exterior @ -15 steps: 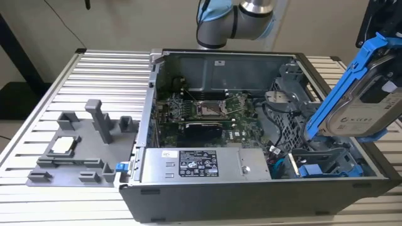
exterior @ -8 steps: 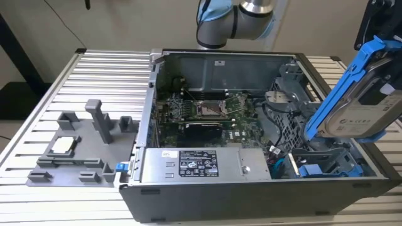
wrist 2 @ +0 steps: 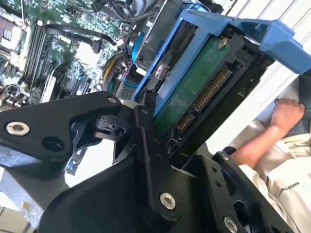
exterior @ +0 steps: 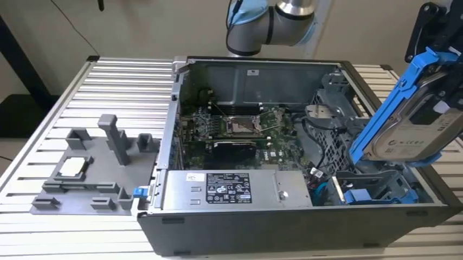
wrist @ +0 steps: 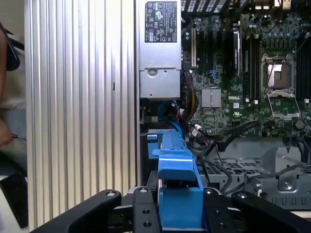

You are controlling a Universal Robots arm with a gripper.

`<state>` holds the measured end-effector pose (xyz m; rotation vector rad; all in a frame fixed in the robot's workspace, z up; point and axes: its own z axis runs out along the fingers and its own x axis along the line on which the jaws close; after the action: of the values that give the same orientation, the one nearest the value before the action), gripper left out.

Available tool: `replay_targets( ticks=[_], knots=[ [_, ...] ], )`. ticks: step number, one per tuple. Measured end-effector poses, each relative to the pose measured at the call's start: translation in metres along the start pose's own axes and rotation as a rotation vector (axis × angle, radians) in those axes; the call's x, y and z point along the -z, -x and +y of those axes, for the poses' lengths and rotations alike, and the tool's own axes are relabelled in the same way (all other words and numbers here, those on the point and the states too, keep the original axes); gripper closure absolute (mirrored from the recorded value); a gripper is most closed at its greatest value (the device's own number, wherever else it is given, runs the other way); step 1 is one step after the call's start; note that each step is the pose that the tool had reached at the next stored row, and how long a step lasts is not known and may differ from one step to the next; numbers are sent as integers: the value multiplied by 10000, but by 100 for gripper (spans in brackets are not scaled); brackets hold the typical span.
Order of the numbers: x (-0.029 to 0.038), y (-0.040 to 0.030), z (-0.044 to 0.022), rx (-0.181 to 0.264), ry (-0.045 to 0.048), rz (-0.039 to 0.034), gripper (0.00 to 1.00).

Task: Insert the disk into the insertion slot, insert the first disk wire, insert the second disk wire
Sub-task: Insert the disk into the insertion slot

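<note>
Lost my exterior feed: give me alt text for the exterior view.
The gripper holds the disk, tilted, above the drive bay at the exterior view's right end of an open case. The case lies on a slatted table, motherboard exposed, with a grey fixture at the exterior view's left.

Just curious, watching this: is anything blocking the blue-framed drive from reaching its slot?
Nothing visible does. The disk hangs tilted just above the open slot; loose cables lie beside the slot, not across it.
</note>
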<state>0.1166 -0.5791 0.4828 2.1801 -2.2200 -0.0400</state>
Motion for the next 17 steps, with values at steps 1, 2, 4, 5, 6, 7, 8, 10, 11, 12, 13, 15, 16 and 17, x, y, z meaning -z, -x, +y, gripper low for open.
replay_targets(
  ticks=[1, 2, 4, 5, 6, 7, 8, 10, 11, 12, 13, 15, 16, 17],
  knots=[
    [-8, 0, 0, 0, 0, 1, 67],
    [-18, 0, -1, 0, 0, 1, 67],
    [-43, 0, -2, 0, 0, 0, 67],
    [-55, 0, -2, 0, 0, 2, 67],
    [-66, -1, -3, 0, 0, 2, 67],
    [-75, -3, -3, 0, 0, -3, 67],
    [-87, -5, -3, -1, 4, -12, 67],
    [-106, -6, -7, 1, 41, -30, 67],
    [-114, -7, -9, 1, 79, -39, 67],
    [-124, -8, -13, 3, 100, -48, 67],
    [-134, -8, -17, 5, 110, -56, 67],
    [-158, -9, -25, 12, 113, -58, 67],
    [-171, -9, -29, 14, 113, -57, 67],
    [-188, -9, -34, 18, 113, -60, 67]
  ],
)
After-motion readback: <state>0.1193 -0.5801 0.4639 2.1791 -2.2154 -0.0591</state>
